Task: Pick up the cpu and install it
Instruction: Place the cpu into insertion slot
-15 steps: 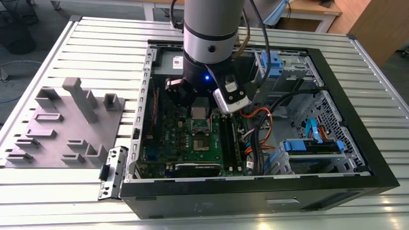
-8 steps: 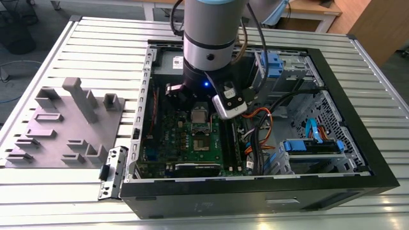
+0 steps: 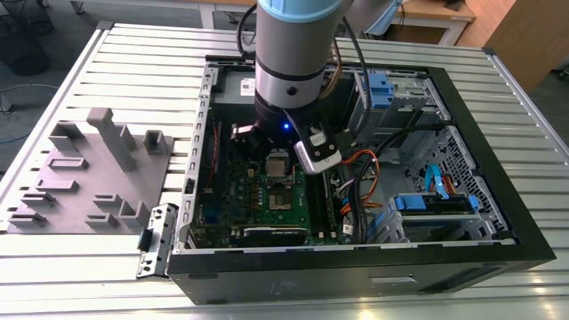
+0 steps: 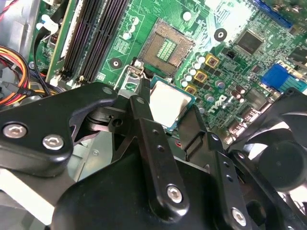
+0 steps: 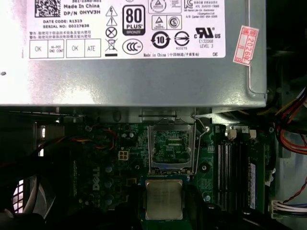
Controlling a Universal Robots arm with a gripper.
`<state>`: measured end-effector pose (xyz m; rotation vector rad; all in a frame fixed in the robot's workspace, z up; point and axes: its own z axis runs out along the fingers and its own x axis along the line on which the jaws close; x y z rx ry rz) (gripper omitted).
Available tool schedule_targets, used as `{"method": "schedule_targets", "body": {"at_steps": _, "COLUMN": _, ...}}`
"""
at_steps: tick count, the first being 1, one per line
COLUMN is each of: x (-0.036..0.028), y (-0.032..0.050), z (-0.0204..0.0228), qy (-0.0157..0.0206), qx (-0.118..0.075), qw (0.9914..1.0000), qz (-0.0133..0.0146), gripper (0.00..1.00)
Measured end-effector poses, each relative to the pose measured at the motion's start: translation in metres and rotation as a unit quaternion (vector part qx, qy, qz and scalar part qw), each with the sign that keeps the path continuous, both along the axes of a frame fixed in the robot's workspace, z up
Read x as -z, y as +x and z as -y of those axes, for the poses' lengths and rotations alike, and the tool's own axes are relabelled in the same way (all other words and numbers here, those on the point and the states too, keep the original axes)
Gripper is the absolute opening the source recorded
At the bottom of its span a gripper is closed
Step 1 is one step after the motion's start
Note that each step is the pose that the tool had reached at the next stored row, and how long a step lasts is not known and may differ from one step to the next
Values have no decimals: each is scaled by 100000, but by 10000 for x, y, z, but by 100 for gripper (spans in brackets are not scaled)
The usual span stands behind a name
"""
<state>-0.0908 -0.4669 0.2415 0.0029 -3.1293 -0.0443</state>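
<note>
I am in the carrying step: my jaws are closed on the small flat square cpu with its dull silver-grey metal top, one black finger on each of two opposite edges. It hangs clear of the green circuit board, close by the open square socket with its bare contact field, and is not yet seated. In the exterior view my grey-and-blue arm stands over the black computer case toward its twelve o'clock wall. The matte grey plastic blocks lie on the ribbed metal surface at nine o'clock. Seating, I judge, calls for squaring the chip to the socket, then a level, gentle descent.
</note>
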Motion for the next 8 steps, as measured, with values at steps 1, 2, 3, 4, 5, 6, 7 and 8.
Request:
{"method": "schedule_targets", "body": {"at_steps": 1, "x": 3, "y": 0, "z": 0, "qy": -6, "qx": -3, "qw": 100000, "qz": -3, "gripper": 47}}
{"method": "schedule_targets", "body": {"at_steps": 2, "x": 3, "y": 0, "z": 0, "qy": -8, "qx": -3, "qw": 100000, "qz": -4, "gripper": 47}}
{"method": "schedule_targets", "body": {"at_steps": 3, "x": 3, "y": 0, "z": 0, "qy": -9, "qx": -4, "qw": 100000, "qz": -5, "gripper": 47}}
{"method": "schedule_targets", "body": {"at_steps": 4, "x": 3, "y": 0, "z": 0, "qy": -5, "qx": -2, "qw": 100000, "qz": -6, "gripper": 47}}
{"method": "schedule_targets", "body": {"at_steps": 5, "x": 5, "y": 0, "z": 0, "qy": 10, "qx": -1, "qw": 100000, "qz": 1, "gripper": 47}}
{"method": "schedule_targets", "body": {"at_steps": 6, "x": 7, "y": 0, "z": 0, "qy": -6, "qx": -1, "qw": 100000, "qz": 0, "gripper": 47}}
{"method": "schedule_targets", "body": {"at_steps": 7, "x": 9, "y": 1, "z": 0, "qy": -24, "qx": -4, "qw": 100000, "qz": 2, "gripper": 47}}
{"method": "schedule_targets", "body": {"at_steps": 8, "x": 12, "y": 1, "z": 0, "qy": -34, "qx": -5, "qw": 100000, "qz": 2, "gripper": 47}}
